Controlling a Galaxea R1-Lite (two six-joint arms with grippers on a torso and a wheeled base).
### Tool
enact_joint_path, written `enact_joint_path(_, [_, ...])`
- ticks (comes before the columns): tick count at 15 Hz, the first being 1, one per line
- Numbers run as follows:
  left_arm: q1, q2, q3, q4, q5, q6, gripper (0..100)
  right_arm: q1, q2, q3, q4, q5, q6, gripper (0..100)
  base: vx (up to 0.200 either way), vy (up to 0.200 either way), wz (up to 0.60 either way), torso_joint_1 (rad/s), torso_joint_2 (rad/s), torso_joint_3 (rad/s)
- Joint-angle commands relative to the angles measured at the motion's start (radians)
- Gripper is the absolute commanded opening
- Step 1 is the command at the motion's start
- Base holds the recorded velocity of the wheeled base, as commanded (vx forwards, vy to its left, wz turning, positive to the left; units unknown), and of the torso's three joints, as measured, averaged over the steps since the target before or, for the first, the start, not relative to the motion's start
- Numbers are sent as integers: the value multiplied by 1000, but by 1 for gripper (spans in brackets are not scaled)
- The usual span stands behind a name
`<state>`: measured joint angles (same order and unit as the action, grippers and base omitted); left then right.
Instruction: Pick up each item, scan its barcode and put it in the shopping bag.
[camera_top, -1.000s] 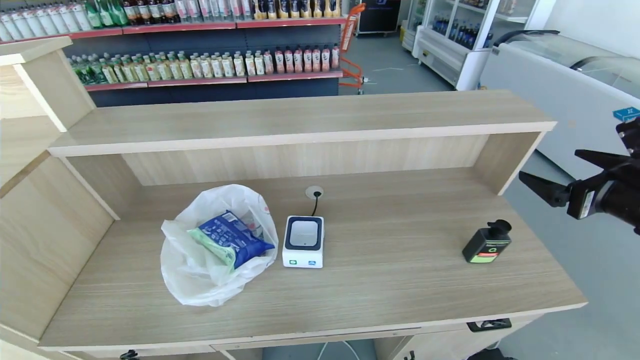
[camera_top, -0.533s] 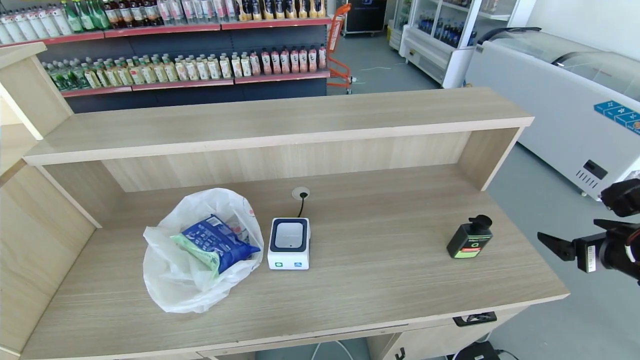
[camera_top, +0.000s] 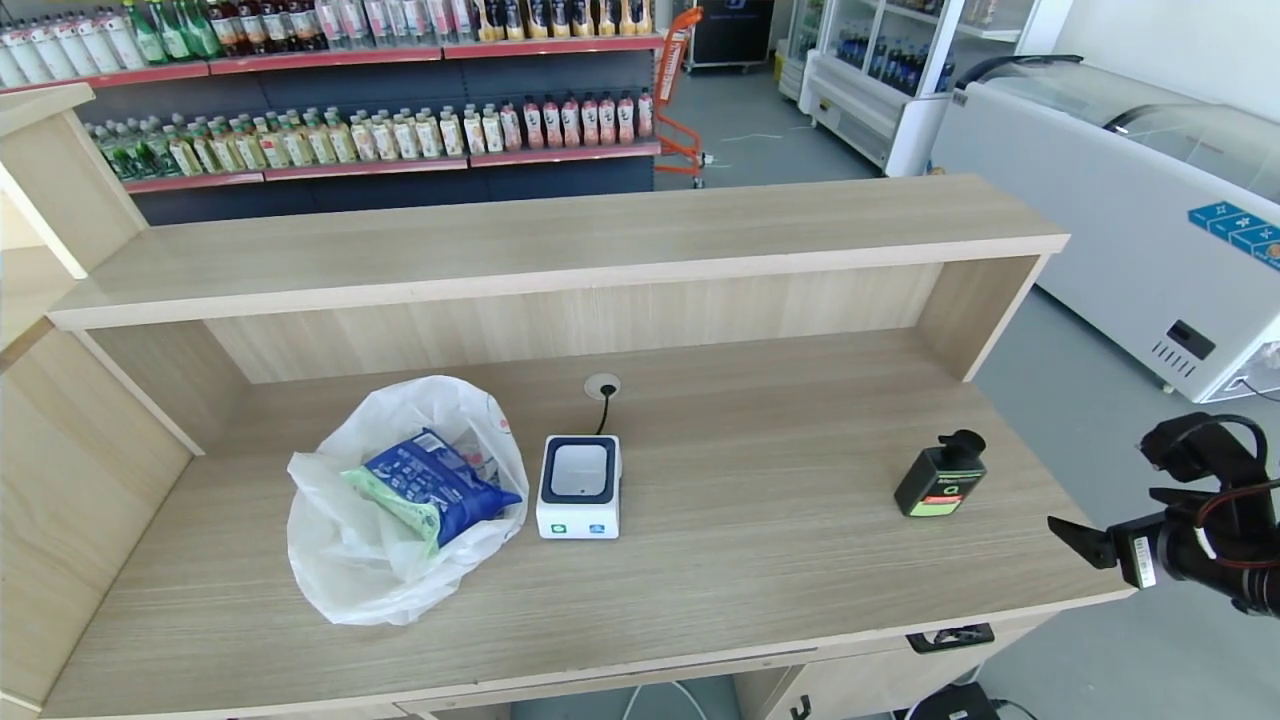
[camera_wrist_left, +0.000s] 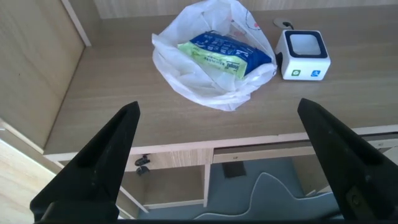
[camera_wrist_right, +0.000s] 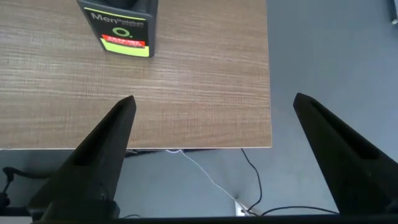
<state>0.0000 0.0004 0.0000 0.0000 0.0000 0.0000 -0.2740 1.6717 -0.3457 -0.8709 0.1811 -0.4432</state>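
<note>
Your right gripper (camera_wrist_right: 212, 99) has its jaws spread wide with nothing between them, and between its two dark fingers (camera_wrist_right: 99, 155) you look down on the near right corner of the wooden counter (camera_top: 750, 560) and the grey floor past it. In the head view, this gripper sits off the counter's right end, just outside that corner, with the arm coming in from the right edge. The task's item on this side, a dark bottle (camera_top: 940, 480) with a black pump top and a green label, stands upright on the counter near its right end. It is clear of the gripper and nothing is touching it. Your left gripper (camera_wrist_left: 219, 104) is also wide open and empty. It is held out in front of the counter's front edge, on the left side, and faces back toward the counter. Beyond its fingers, the white plastic shopping bag (camera_top: 340, 570) lies on the counter with its mouth open. Inside the bag is a blue packet (camera_top: 440, 485), and a pale green packet (camera_top: 390, 505) lies against it. Just beside the bag, toward the middle of the counter, the white barcode scanner (camera_top: 578, 485) has its dark window facing up. Its black cable (camera_top: 603, 410) runs back to a round port (camera_top: 601, 385) in the countertop. The bottle is well apart from both the scanner and the bag.
</note>
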Motion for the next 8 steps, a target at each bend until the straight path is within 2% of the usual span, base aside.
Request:
enact_joint_path(1, [0, 0, 0, 0, 0, 0, 100, 1, 103, -29, -10, 1, -2, 100, 0, 0, 0, 0, 0, 0])
enact_joint_path(6, [0, 0, 0, -2, 0, 0, 100, 18, 207, -130, -30, 12, -3, 100, 0, 0, 0, 0, 0, 0])
enact_joint_path(8, [0, 0, 0, 0, 0, 0, 100, 33, 234, -164, -31, 58, -2, 100, 0, 0, 0, 0, 0, 0])
